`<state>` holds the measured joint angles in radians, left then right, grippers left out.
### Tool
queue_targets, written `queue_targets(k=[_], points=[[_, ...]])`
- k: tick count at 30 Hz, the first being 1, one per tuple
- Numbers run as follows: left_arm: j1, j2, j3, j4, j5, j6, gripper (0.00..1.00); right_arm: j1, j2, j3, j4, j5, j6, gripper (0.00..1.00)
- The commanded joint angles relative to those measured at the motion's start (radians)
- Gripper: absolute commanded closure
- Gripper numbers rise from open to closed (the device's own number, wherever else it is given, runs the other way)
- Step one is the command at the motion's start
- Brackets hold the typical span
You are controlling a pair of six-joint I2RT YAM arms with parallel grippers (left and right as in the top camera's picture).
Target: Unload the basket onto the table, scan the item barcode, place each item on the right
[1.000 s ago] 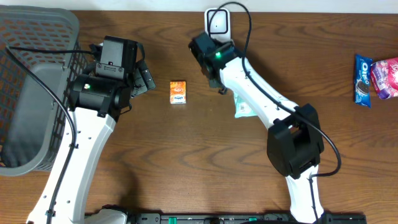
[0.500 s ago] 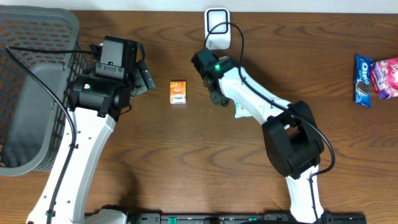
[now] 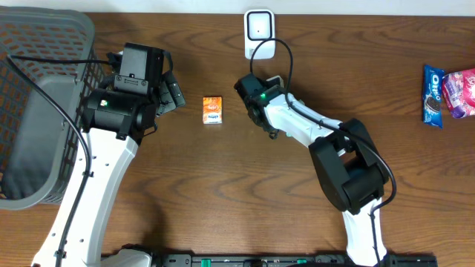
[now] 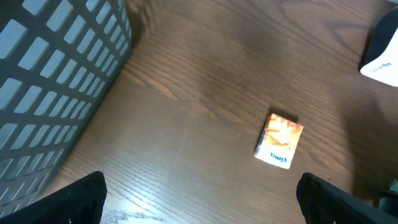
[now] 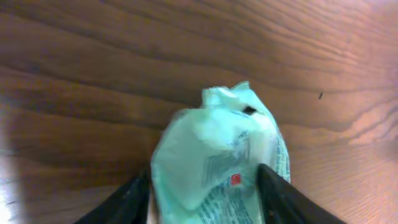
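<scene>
A crumpled mint-green packet with printed text and a small red mark lies on the wooden table in the right wrist view. My right gripper is closing on it, one dark finger on each side. From overhead the packet is hidden under the right wrist, which hangs just in front of the white scanner at the table's back edge. My left gripper is open with nothing between its fingers. It hovers near the basket, left of a small orange box, seen in the left wrist view as the orange box.
A grey mesh basket fills the left end of the table; its wall shows in the left wrist view. An Oreo pack and a pink packet lie at the far right edge.
The right wrist drew back from the scanner toward the table's middle and came down over the green packet, which showed beside the arm before. Its jaws narrowed. The left arm stayed still.
</scene>
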<state>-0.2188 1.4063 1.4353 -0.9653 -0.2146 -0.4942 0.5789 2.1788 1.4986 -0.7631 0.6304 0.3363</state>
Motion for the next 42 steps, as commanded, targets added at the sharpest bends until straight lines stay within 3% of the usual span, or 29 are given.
queue_targets(k=[1,4,8,13,16,23,28,32,33,36,42], points=[[0.003,0.003,0.001,-0.003,-0.002,-0.001,0.02,-0.023,0.006,-0.048,0.001,-0.041,0.039,0.68],[0.003,0.003,0.001,-0.003,-0.002,-0.001,0.02,-0.041,0.005,-0.039,0.001,-0.105,0.052,0.87],[0.003,0.003,0.001,-0.003,-0.002,-0.001,0.02,-0.080,0.004,0.025,-0.035,-0.270,0.052,0.99],[0.003,0.003,0.001,-0.003,-0.002,-0.001,0.02,-0.147,0.003,0.159,-0.107,-0.567,0.050,0.99],[0.003,0.003,0.001,-0.003,-0.002,-0.001,0.02,-0.206,0.003,0.227,-0.119,-0.856,-0.008,0.99],[0.003,0.003,0.001,-0.003,-0.002,-0.001,0.02,-0.364,0.004,0.181,-0.067,-1.413,-0.047,0.99],[0.003,0.003,0.001,-0.003,-0.002,-0.001,0.02,-0.426,0.006,0.034,0.076,-1.555,-0.028,0.99],[0.003,0.003,0.001,-0.003,-0.003,-0.001,0.02,-0.478,0.006,-0.106,0.200,-1.553,0.022,0.99],[0.003,0.003,0.001,-0.003,-0.002,-0.001,0.02,-0.492,0.006,-0.126,0.215,-1.540,0.022,0.98],[0.003,0.003,0.001,-0.003,-0.002,-0.001,0.02,-0.537,0.005,-0.130,0.190,-1.503,0.008,0.73],[0.003,0.003,0.001,-0.003,-0.002,-0.001,0.02,-0.593,-0.058,-0.036,0.041,-1.322,-0.025,0.58]])
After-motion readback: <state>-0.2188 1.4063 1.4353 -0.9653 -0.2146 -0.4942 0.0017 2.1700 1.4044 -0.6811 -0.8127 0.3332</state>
